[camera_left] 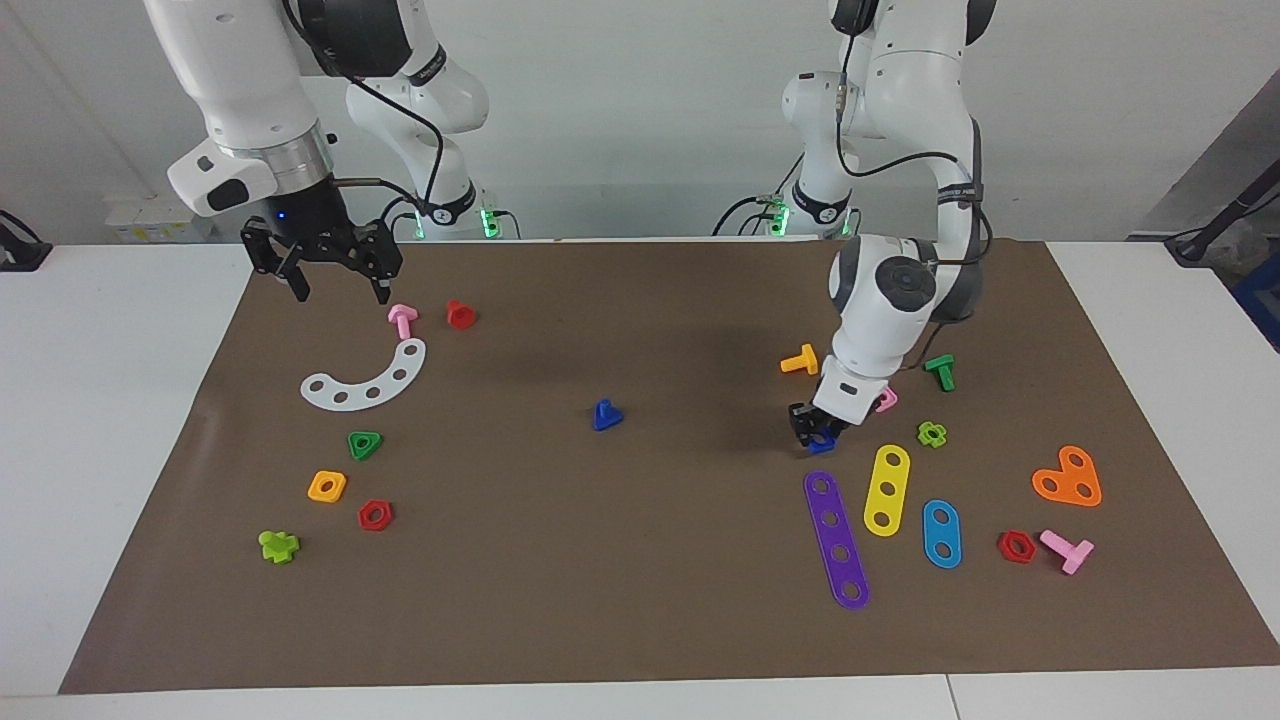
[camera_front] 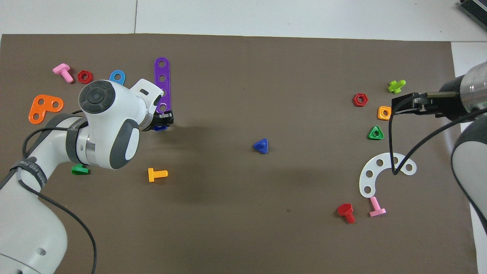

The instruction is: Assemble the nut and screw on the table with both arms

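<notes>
Your left gripper [camera_left: 818, 432] is down at the mat in the right-centre of the facing view, right over the dark-blue nut [camera_left: 823, 445]. Only a sliver of blue shows under its fingertips there, and in the overhead view a blue edge peeks out below the black fingers [camera_front: 164, 118] at centre-left. The jaws stand either side of that blue piece, but you cannot tell whether they have closed on it or merely straddle it. The nut lies just at the robot-ward tip of the purple four-hole strip [camera_left: 836, 538], so watch that the fingers do not drag the strip along.

The dark-blue screw [camera_left: 606, 415] sits alone near the middle of the facing view, triangular head flat on the brown mat [camera_left: 640, 620], its stub shaft pointing up. That upright axis is what matters for you: a top-down grasp must pinch the head's edges.

Your right gripper [camera_left: 334, 277] hangs in the air at the upper left of the facing view, jaws spread wide, above the mat's edge near the pink bolt [camera_left: 402, 319]. The screw lies toward the frame's centre and lower from those jaws, well apart. Still, the right arm looks the freer one to fetch it, since the left is busy at the nut.
</notes>
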`<state>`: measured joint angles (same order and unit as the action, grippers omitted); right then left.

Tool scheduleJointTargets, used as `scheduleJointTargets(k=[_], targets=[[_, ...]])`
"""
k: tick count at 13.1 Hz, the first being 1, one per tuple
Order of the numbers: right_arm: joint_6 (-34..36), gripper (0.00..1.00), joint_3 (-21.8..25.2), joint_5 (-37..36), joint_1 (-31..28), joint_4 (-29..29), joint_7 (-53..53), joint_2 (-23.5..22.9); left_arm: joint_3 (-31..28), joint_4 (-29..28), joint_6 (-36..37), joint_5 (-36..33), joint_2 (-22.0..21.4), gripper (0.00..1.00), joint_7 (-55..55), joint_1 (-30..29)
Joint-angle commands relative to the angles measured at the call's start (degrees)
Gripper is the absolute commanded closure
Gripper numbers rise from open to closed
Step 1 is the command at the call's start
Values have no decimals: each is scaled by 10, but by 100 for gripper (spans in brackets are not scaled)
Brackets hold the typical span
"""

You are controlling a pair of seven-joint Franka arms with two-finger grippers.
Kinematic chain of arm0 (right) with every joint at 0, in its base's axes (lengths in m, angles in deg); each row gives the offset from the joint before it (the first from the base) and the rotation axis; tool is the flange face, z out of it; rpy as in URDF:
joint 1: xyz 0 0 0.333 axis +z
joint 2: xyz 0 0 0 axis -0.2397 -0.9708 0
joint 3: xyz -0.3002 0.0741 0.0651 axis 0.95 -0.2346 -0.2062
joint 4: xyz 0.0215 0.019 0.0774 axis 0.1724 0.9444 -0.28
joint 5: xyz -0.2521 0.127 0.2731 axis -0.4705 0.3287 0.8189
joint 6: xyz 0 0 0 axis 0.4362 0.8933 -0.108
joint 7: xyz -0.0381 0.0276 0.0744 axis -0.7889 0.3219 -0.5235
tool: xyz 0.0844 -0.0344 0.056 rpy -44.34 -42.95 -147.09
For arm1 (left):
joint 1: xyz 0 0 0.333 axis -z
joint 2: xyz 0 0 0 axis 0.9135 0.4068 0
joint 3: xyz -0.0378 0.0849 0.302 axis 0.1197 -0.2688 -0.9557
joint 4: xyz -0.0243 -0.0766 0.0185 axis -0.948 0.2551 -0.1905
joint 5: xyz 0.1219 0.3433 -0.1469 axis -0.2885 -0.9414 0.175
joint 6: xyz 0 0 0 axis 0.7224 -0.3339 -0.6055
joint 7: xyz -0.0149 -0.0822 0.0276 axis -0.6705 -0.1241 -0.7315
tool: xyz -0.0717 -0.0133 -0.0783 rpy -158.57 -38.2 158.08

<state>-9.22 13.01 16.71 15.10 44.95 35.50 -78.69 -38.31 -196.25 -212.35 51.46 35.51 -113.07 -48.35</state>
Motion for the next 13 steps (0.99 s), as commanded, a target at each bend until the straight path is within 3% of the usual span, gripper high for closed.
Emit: scheduleJointTargets(k=[1, 7, 13], targets=[[14, 0, -4, 16, -9, -5, 23, 2, -10, 67, 35, 4, 28, 100, -47, 76], [14, 0, -4, 16, -10, 11, 30, 10, -9, 182, 50, 41, 93, 100, -122, 211], [10, 0, -5, 17, -7, 11, 31, 10, -8, 177, 48, 39, 98, 100, -128, 242]])
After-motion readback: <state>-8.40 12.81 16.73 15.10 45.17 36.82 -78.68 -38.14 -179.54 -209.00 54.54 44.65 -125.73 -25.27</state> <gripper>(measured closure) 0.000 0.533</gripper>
